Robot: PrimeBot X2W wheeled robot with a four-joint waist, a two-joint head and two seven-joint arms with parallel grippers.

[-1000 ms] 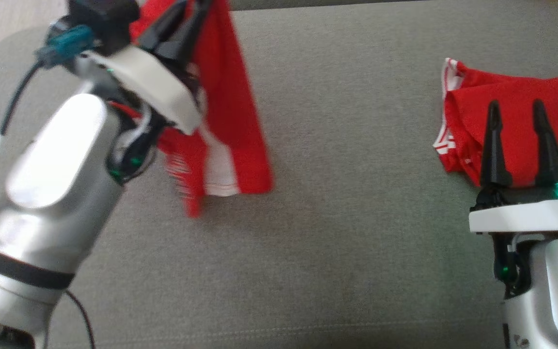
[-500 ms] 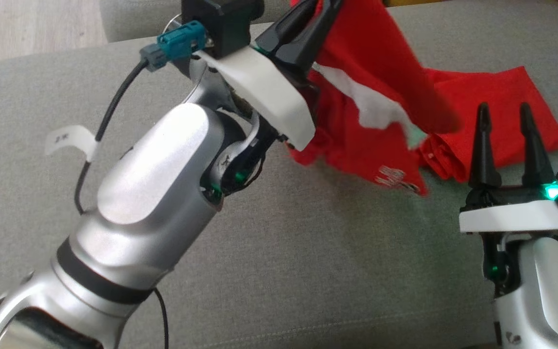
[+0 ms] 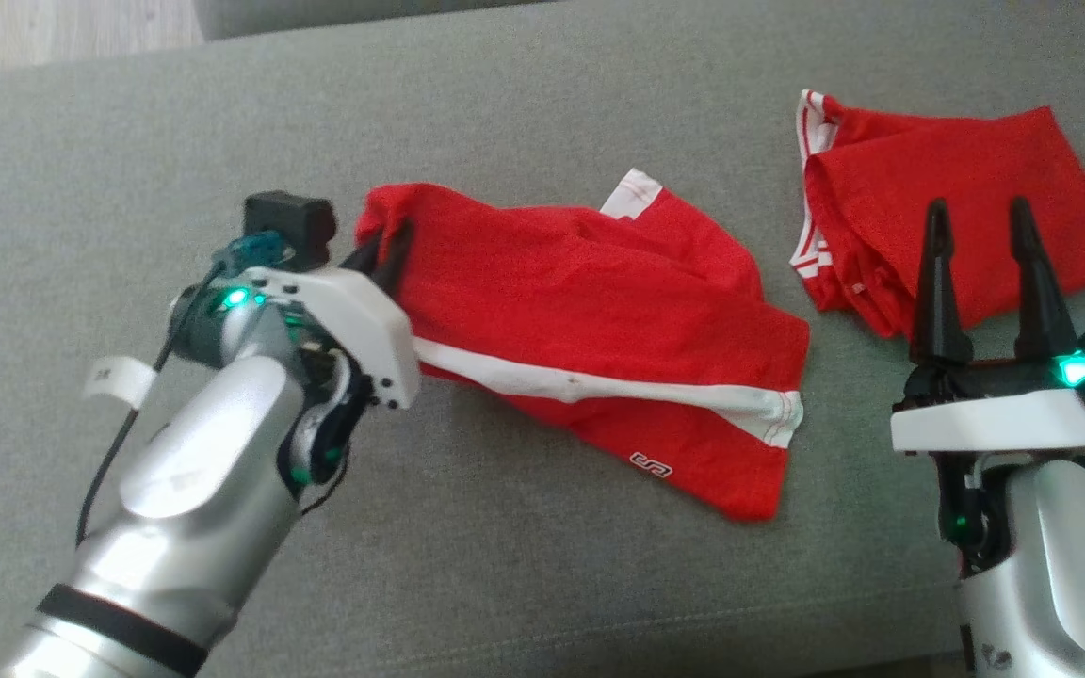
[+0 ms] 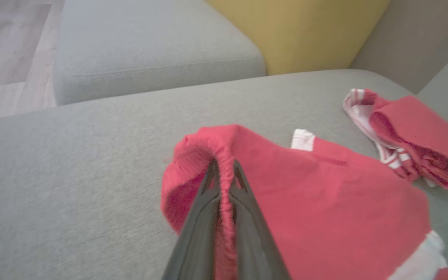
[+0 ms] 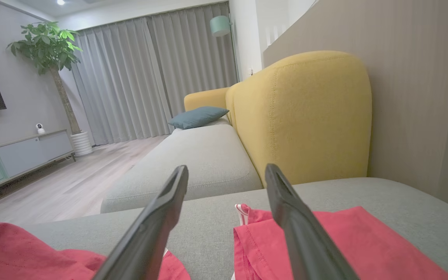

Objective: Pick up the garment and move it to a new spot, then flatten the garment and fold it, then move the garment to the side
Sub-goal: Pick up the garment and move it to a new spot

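Located garment (image 3: 599, 320), red with white stripe (image 3: 599, 387), at middle of grey sofa seat (image 3: 542, 104). Lying loosely spread and creased, stripe toward near side, small white logo (image 3: 651, 464) close to near edge.

Found left gripper (image 3: 390, 243) at garment's left end, jaws pressed together, pinching bunched waistband (image 4: 208, 146). Fold of red fabric curled over the fingertips in left wrist view. Rest of garment trailing right from the grip, resting on seat.

Found right gripper (image 3: 977, 209) at near right, jaws spread wide, holding nothing, fingers pointing away over near edge of second red garment (image 3: 957, 160). Noted second red garment folded, white-trimmed edge on its left, lying far right on seat, parted from first by a strip of bare cushion.

Noted yellow backrest (image 5: 305, 116) beyond seat in right wrist view.
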